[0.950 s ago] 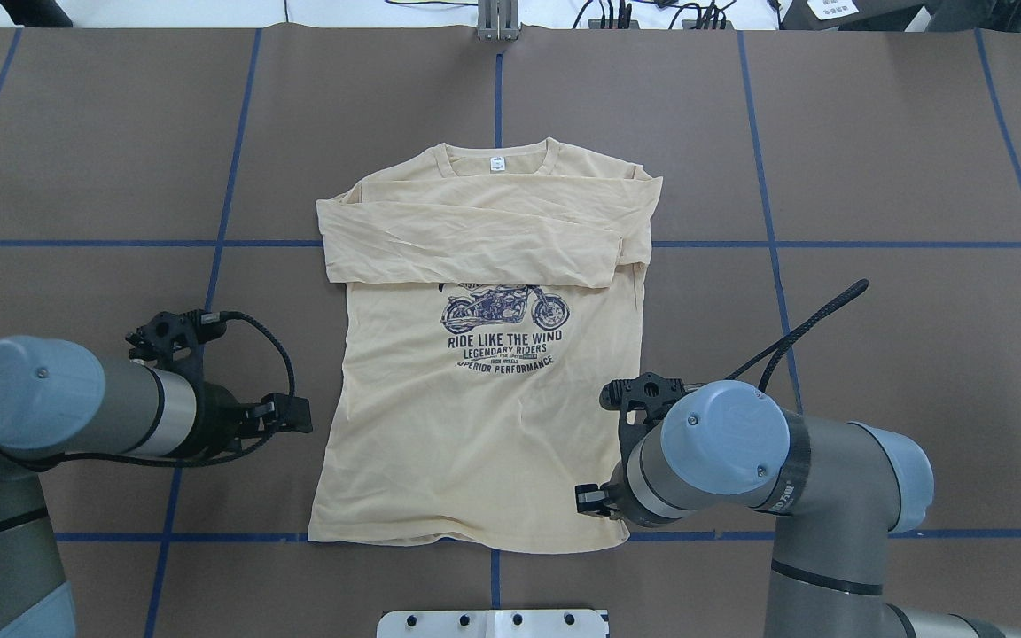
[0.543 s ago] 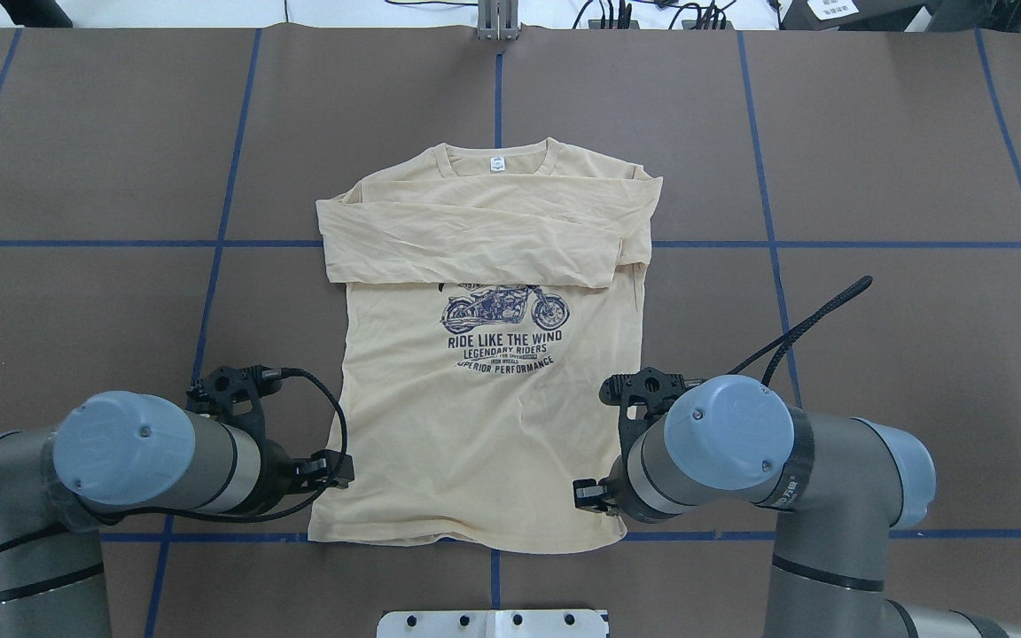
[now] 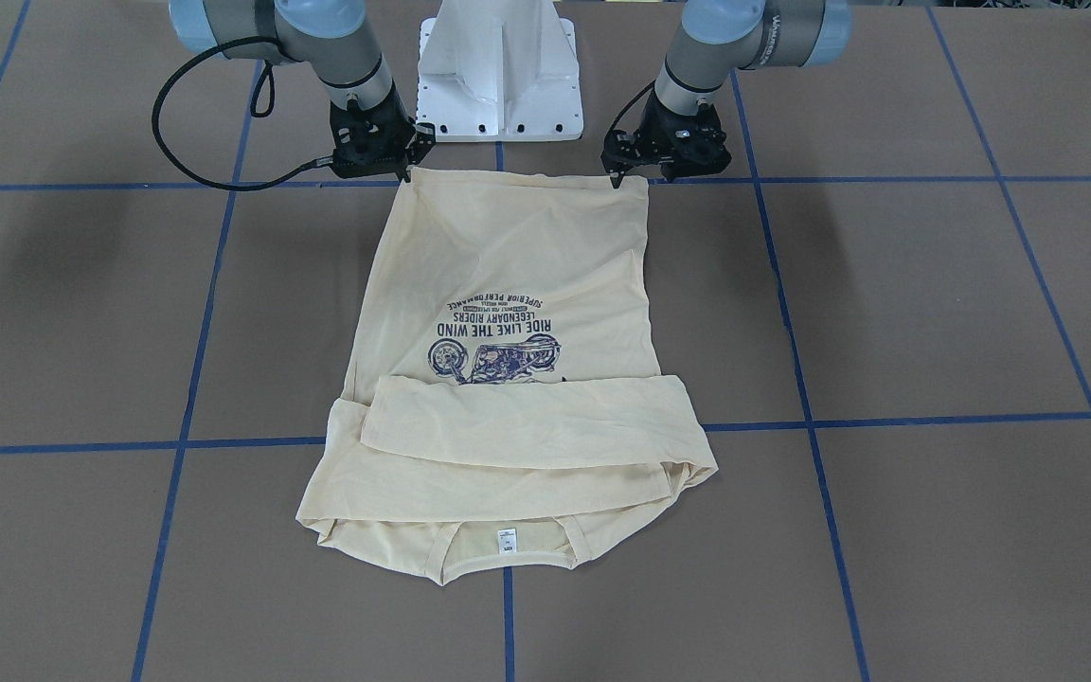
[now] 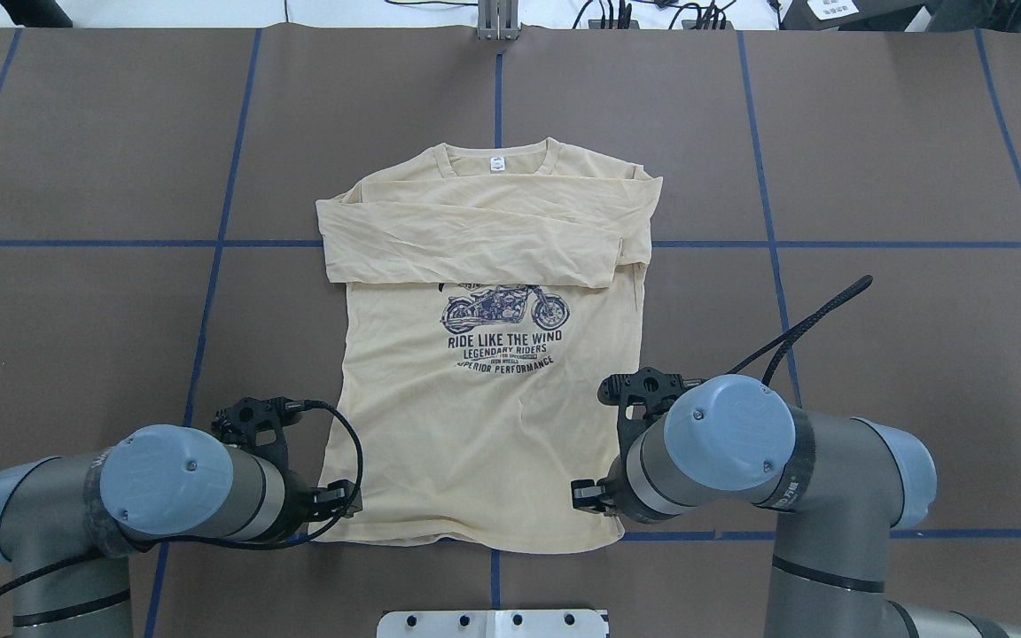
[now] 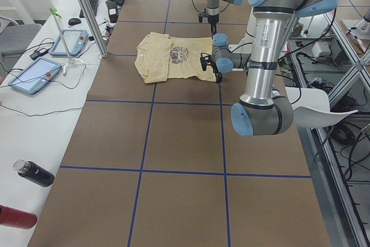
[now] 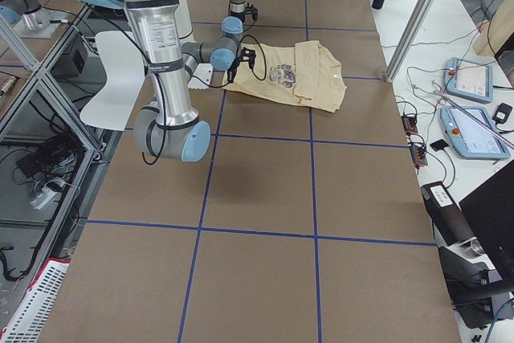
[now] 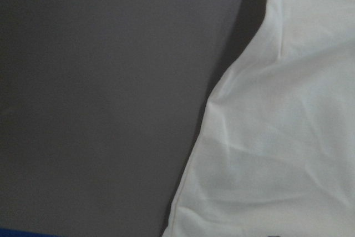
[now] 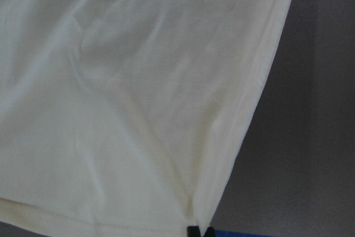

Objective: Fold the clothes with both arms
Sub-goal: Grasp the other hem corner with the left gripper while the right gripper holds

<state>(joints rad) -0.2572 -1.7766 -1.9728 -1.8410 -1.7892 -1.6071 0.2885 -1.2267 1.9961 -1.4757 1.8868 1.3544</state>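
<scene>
The cream-yellow shirt (image 4: pixel 475 425) lies flat, print up, both sleeves folded across the chest and the collar at the far side; it also shows in the front view (image 3: pixel 517 265). My left gripper (image 4: pixel 333 501) is low at the hem's near left corner (image 3: pixel 661 166). No fingertips meet in its wrist view, which shows the shirt's edge (image 7: pixel 277 137), so it looks open. My right gripper (image 4: pixel 595 498) sits at the hem's near right corner (image 3: pixel 377 161). Its fingertips (image 8: pixel 191 230) are pinched together on that corner of cloth (image 8: pixel 138 109).
The white pedestal base (image 3: pixel 498 76) stands just behind the hem, between the arms. Blue tape lines (image 4: pixel 767 244) grid the brown table. A side bench holds tablets (image 5: pixel 72 41) and a black bottle (image 5: pixel 34 173), with cables beside them.
My left arm has swung toward the robot and in to the shirt, from beside its left edge to the near left hem corner. The right arm and shirt have stayed put.
</scene>
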